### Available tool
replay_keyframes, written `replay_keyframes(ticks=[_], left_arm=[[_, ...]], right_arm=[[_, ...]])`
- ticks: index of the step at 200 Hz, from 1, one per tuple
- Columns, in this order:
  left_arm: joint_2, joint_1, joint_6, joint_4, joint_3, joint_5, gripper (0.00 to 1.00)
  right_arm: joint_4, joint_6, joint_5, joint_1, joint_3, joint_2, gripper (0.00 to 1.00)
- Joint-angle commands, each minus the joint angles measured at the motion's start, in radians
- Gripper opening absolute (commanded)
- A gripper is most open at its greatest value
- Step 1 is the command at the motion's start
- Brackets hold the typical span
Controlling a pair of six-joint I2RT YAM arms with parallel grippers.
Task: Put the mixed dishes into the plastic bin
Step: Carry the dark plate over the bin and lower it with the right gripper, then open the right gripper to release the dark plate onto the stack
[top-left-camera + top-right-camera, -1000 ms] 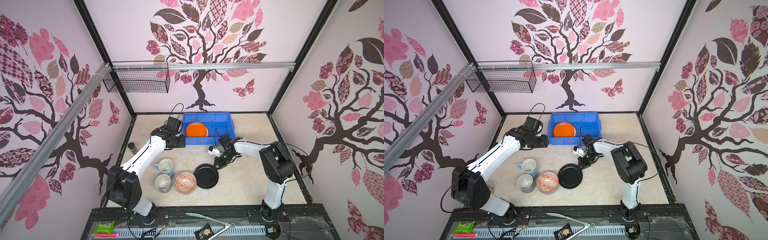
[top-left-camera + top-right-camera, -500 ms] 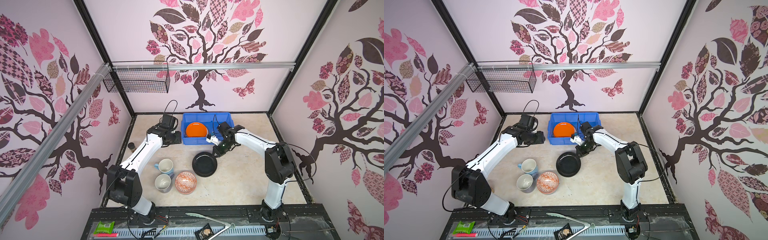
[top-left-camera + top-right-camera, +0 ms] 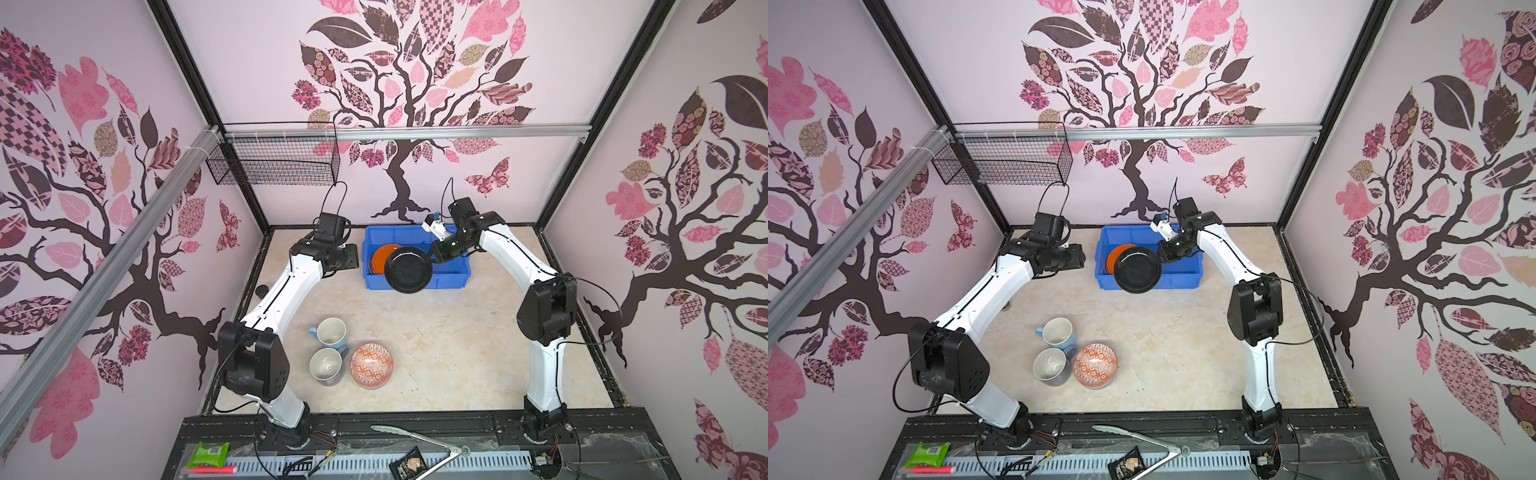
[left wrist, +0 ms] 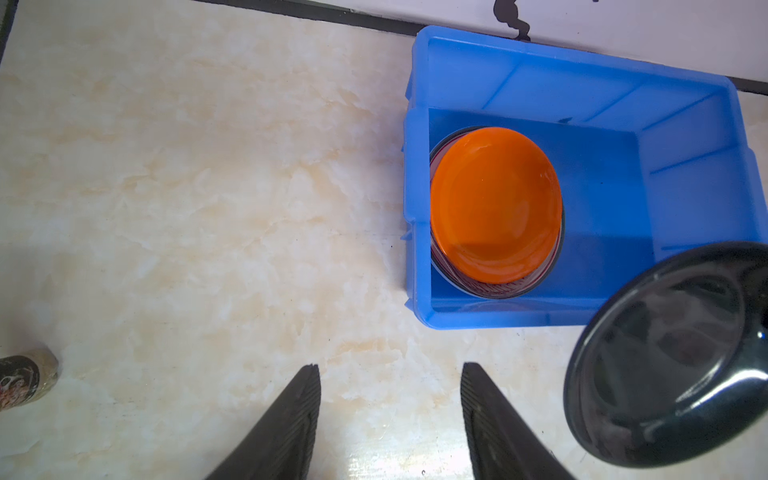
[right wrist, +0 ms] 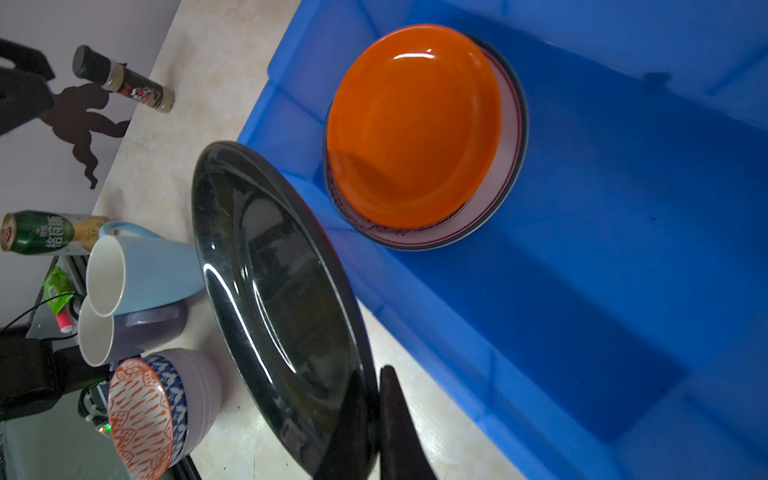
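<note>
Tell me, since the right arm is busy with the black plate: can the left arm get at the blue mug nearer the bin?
Probably yes. The left gripper is open and empty, and the mug stands upright on bare table close to the left arm, with nothing above it.

Right arm stretched forward, wrist turned inward, right gripper (image 3: pixel 433 258) pinched tight on the rim of the black plate (image 3: pixel 407 270), carrying it off the surface. Left arm extended forward, left gripper (image 4: pixel 390 368) jaws apart, holding nothing.
</note>
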Motion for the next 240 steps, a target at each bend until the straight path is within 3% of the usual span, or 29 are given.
replay_keyframes(ticks=[1, 30, 68, 104, 202, 240], left_arm=[[0.051, 0.001, 0.009, 0.014, 0.084, -0.009, 0.58], [0.11, 0.001, 0.026, -0.018, 0.164, -0.007, 0.58], [0.156, 0.0, 0.045, -0.033, 0.219, -0.005, 0.58], [0.183, 0.008, 0.064, -0.04, 0.234, 0.001, 0.58], [0.202, 0.045, 0.098, -0.051, 0.237, 0.032, 0.58], [0.205, 0.056, 0.098, -0.05, 0.227, 0.046, 0.58]], right_arm=[[0.01, 0.036, -0.014, 0.005, 0.116, 0.106, 0.04], [0.034, 0.044, 0.004, 0.003, 0.264, 0.209, 0.04], [0.148, 0.086, 0.03, 0.0, 0.3, 0.274, 0.06], [0.148, 0.12, 0.031, 0.0, 0.394, 0.393, 0.06], [0.194, 0.132, 0.058, 0.04, 0.417, 0.482, 0.09], [0.191, 0.108, 0.093, 0.057, 0.413, 0.482, 0.26]])
